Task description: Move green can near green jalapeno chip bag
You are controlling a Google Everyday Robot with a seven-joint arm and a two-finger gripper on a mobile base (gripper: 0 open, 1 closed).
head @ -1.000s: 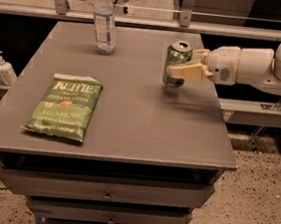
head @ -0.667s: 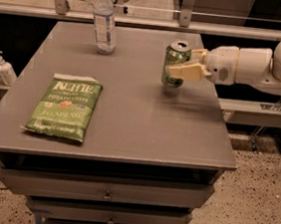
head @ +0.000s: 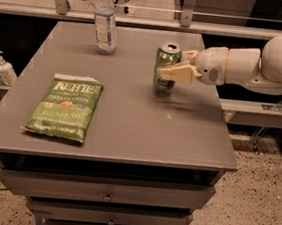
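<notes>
The green can (head: 165, 61) stands upright right of the table's middle, silver top showing. My gripper (head: 175, 68) reaches in from the right on a white arm and is shut on the can, one cream finger (head: 175, 74) across its front and the other behind its right side. The can's base is at or just above the table surface; I cannot tell which. The green jalapeno chip bag (head: 65, 106) lies flat near the table's front left, well apart from the can.
A clear plastic bottle (head: 105, 21) stands at the back left of the grey table (head: 129, 128). A hand-sanitiser pump bottle (head: 5, 68) sits on a ledge off the table's left edge. Drawers are below the front edge.
The can and my gripper have shifted slightly to the left together. The chip bag and bottle have not moved.
</notes>
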